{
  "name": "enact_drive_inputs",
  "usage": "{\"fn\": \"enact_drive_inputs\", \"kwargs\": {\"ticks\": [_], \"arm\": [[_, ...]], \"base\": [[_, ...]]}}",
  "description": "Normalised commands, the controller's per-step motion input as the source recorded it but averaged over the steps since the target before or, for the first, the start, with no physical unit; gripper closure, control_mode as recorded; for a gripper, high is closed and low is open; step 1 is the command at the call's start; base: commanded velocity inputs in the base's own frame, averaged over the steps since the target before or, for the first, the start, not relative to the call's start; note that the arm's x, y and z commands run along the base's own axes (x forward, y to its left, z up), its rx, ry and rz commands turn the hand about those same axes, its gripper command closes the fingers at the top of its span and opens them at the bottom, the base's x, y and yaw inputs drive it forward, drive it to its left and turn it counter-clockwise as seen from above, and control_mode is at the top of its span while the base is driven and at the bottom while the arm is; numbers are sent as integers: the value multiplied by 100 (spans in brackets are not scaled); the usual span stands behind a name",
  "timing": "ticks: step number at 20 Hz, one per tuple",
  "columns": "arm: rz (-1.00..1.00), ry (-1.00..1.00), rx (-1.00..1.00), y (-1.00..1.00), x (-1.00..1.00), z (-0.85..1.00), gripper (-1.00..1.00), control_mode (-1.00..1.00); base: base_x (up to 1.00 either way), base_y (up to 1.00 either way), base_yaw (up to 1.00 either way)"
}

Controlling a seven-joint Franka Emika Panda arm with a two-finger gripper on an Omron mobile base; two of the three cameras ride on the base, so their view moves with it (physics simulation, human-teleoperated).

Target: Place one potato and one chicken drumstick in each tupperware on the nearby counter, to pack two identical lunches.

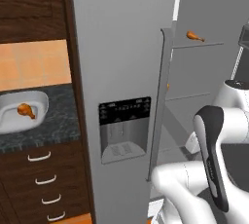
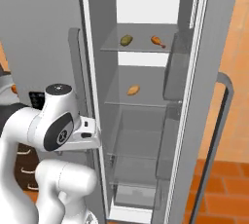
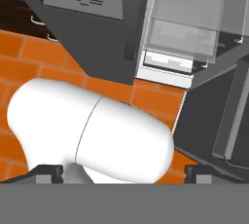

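Observation:
On the dark counter at the left, a pale tupperware holds one chicken drumstick. Inside the open fridge, a potato and a second chicken drumstick lie on the top glass shelf. This drumstick also shows from the left side. Another potato rests on the shelf below. My gripper points down at the floor in front of the fridge. Its fingertips stand wide apart and open, with nothing between them. It is at about the height of the lower shelf with food.
The fridge's left door with its dispenser panel is closed. The right door stands swung open, with bins on its inside. Dark wood drawers sit under the counter. Orange brick floor lies below the fridge's bottom drawer.

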Motion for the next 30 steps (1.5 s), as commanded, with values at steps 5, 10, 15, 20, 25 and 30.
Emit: {"fn": "enact_drive_inputs", "kwargs": {"ticks": [5, 10, 15, 20, 25, 30], "arm": [[0, 0, 0, 0, 0, 0, -100, 100], [0, 0, 0, 0, 0, 0, -100, 100], [0, 0, 0, 0, 0, 0, -100, 100], [0, 0, 0, 0, 0, 0, -100, 100], [0, 0, 0, 0, 0, 0, -100, 100], [0, 0, 0, 0, 0, 0, -100, 100]], "base": [[34, -11, -11], [19, -15, -18], [0, -27, -10], [0, -36, -1], [6, -28, 0], [3, -48, 0]]}}
